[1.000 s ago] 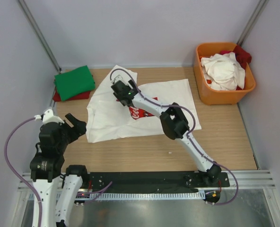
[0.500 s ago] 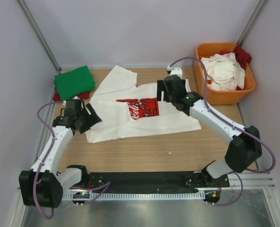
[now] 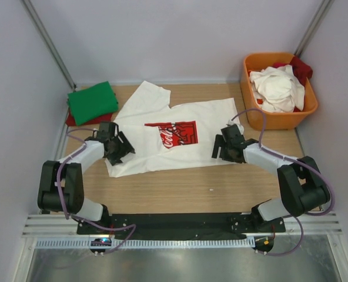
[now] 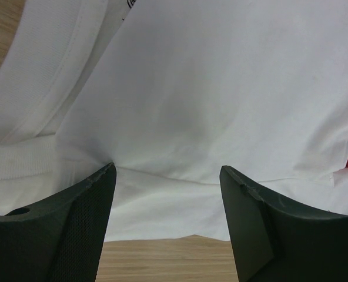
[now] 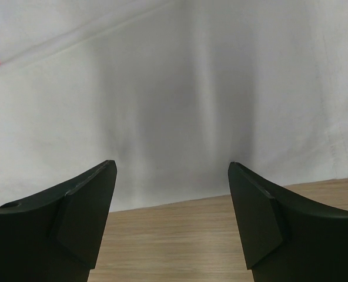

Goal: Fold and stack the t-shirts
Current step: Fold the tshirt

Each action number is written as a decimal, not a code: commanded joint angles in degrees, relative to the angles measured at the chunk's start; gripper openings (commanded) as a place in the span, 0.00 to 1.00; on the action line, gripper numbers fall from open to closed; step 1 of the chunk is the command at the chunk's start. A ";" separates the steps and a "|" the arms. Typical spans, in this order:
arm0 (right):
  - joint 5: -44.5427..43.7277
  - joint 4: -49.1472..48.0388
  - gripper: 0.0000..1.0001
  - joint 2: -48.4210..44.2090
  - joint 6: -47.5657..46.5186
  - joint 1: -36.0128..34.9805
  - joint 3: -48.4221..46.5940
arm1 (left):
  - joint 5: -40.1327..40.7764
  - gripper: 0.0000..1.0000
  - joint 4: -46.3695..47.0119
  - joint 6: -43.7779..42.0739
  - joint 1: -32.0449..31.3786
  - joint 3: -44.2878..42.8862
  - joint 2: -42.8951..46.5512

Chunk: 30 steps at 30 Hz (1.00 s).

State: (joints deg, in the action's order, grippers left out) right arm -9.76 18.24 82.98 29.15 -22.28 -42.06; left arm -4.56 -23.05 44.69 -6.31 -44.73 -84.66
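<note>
Printed shirt (image 3: 162,155) lies spread flat mid-table; left gripper (image 3: 122,148), jaws spread, is low over its 8 o'clock corner; right gripper (image 3: 223,148), jaws also spread, over its 4 o'clock edge; green shirt (image 3: 91,101) lies folded on red shirt (image 3: 74,120) at 10 o'clock; tub (image 3: 274,120) at 2 o'clock.

Left hand (image 3: 124,150), right hand (image 3: 219,148), jaws wide

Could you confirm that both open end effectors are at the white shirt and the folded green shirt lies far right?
No: the folded green shirt lies far left, not right, per the top external view; the rest holds.
</note>
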 commanded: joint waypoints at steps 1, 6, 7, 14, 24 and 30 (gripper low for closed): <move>1.76 -4.44 0.83 -0.27 2.58 1.19 2.07 | 1.48 0.73 2.83 0.05 -0.55 2.01 1.43; 2.20 -3.82 0.83 -2.55 6.79 1.19 7.34 | 7.79 0.73 0.90 -0.74 -0.64 4.47 0.20; 2.37 -3.74 0.83 -2.99 7.67 1.19 9.61 | 8.33 0.73 0.38 -0.74 -0.55 4.65 0.11; 6.51 -0.40 0.82 -10.81 16.20 1.19 16.48 | 16.94 0.73 -8.14 -0.74 -2.22 2.72 3.54; 6.95 12.59 0.82 -32.16 22.88 0.93 21.32 | 17.74 0.76 -13.51 1.19 -5.38 6.06 11.80; 3.96 28.94 0.88 -47.98 27.10 0.84 16.94 | 19.04 0.76 -19.03 2.60 -10.02 2.90 15.13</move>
State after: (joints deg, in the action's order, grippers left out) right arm -4.16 35.86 40.29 52.47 -21.15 -21.56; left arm 11.27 -37.21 45.80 -13.54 -38.89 -72.75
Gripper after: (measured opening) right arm 0.871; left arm 0.755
